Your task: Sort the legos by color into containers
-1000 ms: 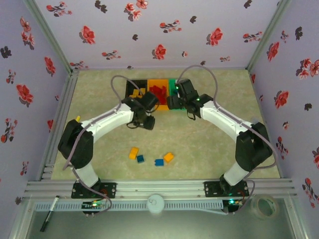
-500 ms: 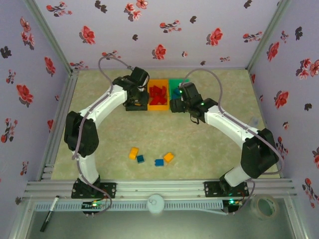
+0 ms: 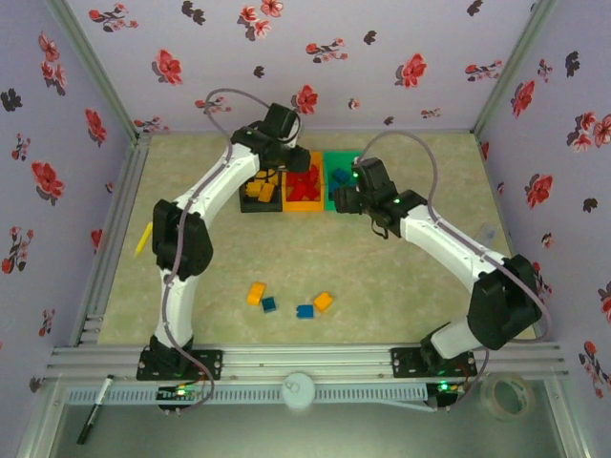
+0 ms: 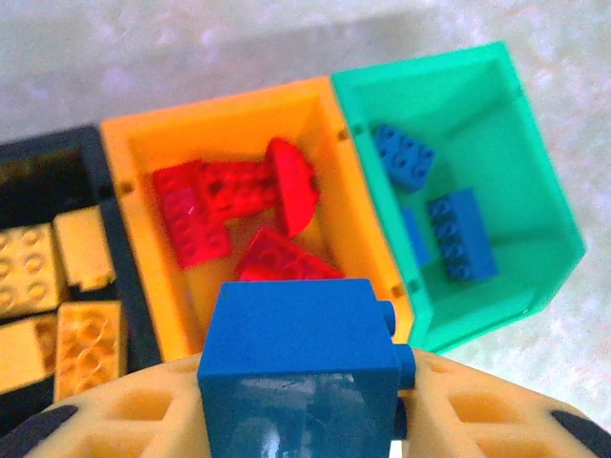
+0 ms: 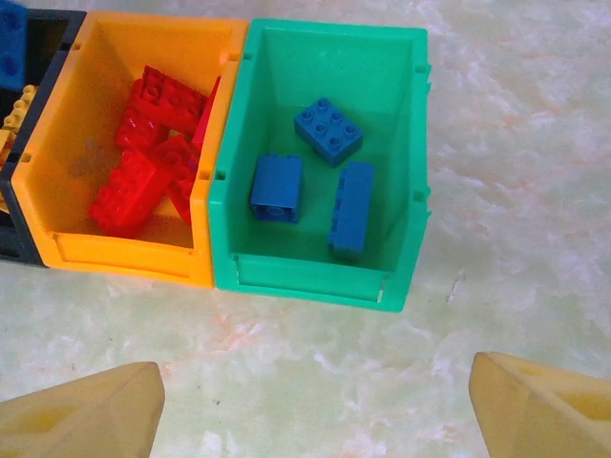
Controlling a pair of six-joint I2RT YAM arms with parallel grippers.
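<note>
The black (image 3: 250,203), orange (image 3: 303,202) and green (image 3: 336,160) bins stand joined in a row at the back of the table. My left gripper (image 3: 278,164) hovers over them, shut on a blue brick (image 4: 301,348) that hangs above the orange bin (image 4: 220,100), near the green bin (image 4: 535,191). Red bricks (image 4: 229,191) fill the orange bin, blue bricks (image 5: 329,129) lie in the green bin (image 5: 305,277), and yellow bricks (image 4: 57,277) in the black one. My right gripper (image 5: 315,410) stands open over bare table just in front of the green bin.
Loose on the near table lie a yellow brick (image 3: 256,292), two small blue bricks (image 3: 269,304) (image 3: 305,311) and an orange brick (image 3: 324,301). A yellow piece (image 3: 143,239) rests at the left edge. Flowered walls close in three sides.
My left arm has swung from the table's middle back and up over the bins. The right gripper has drifted slightly right, staying in front of the green bin.
</note>
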